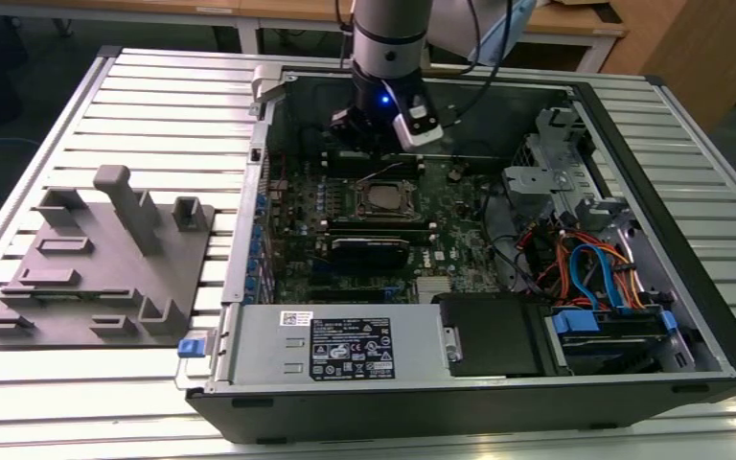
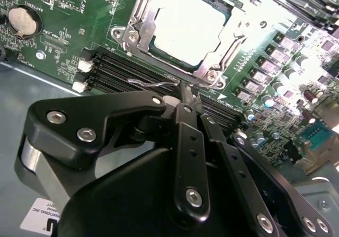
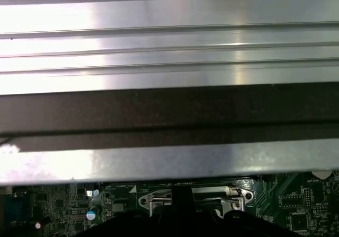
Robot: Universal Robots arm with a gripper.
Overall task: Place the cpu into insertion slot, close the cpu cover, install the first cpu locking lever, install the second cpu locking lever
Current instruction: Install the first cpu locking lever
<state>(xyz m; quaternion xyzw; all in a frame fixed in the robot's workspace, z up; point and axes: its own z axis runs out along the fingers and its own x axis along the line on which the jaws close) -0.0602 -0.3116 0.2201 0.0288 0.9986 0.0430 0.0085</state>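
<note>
now cpu [image 2: 188,27] lies under the closed cover [image 2: 132,25] on the board [image 2: 53,14]. gripper [image 2: 184,93], fingers [image 2: 185,121] together, touches the wire lever [image 2: 153,80] beside it. likely trouble: thin lever slips off the tips and springs up.

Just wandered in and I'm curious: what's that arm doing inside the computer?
A robot arm is reaching into an open computer case lying on a table. The cpu sits seated on the motherboard, with the cpu cover down around it. The gripper hovers right at the cover's edge, beside a thin wire locking lever.
</note>
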